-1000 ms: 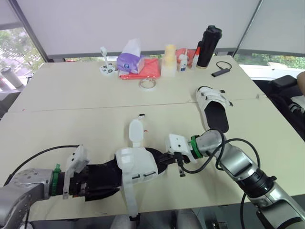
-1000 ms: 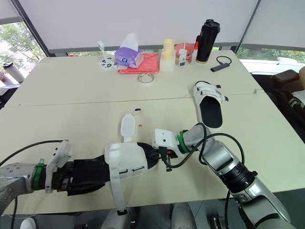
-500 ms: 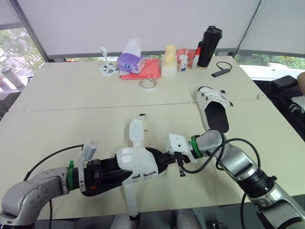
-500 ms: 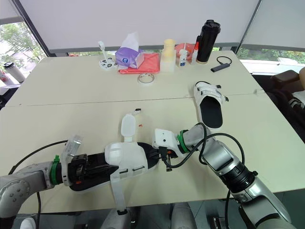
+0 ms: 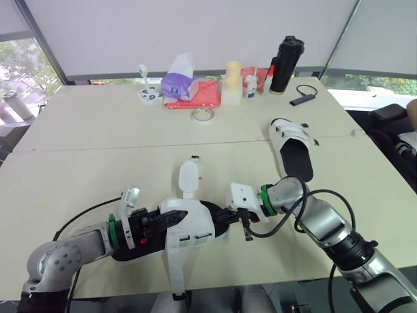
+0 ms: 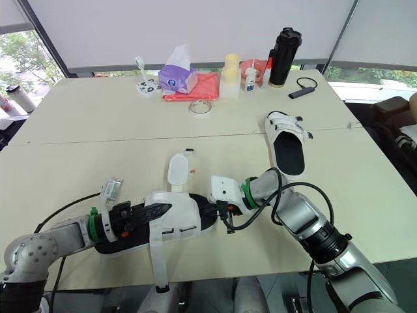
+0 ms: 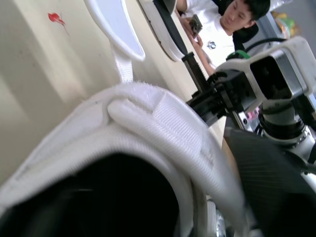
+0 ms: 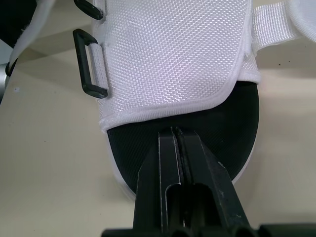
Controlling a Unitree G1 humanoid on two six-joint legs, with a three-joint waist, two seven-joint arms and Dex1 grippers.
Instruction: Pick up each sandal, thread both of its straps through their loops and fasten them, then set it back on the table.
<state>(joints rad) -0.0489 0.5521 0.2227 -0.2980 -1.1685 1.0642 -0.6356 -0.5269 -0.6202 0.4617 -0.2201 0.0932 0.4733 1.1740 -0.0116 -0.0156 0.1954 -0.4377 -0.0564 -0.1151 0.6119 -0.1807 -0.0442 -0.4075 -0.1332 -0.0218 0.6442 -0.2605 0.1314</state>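
Observation:
A white sandal [image 5: 195,225] with a black sole lies near the table's front edge. One long strap [image 5: 174,267] hangs over that edge and a rounded flap [image 5: 187,177] lies flat behind it. My left gripper [image 5: 181,215] reaches in from the heel side against the white upper [image 7: 163,118]. My right gripper [image 8: 177,133] is shut, its tips resting on the black toe of the sole, close to two black loops [image 8: 91,69]. A second white sandal [image 5: 291,147] lies at the right, apart from both grippers.
Along the far side stand a tissue pack [image 5: 177,81], a red cloth [image 5: 203,94], a tape roll [image 5: 202,115], a pale bottle [image 5: 232,83] and a black flask [image 5: 285,63]. A small black device [image 5: 303,99] lies at the right. A person [image 7: 232,19] sits beyond the table.
My left arm has slid to the right along the sandal, from the heel up to the white upper. The sandal and my right gripper have stayed in place.

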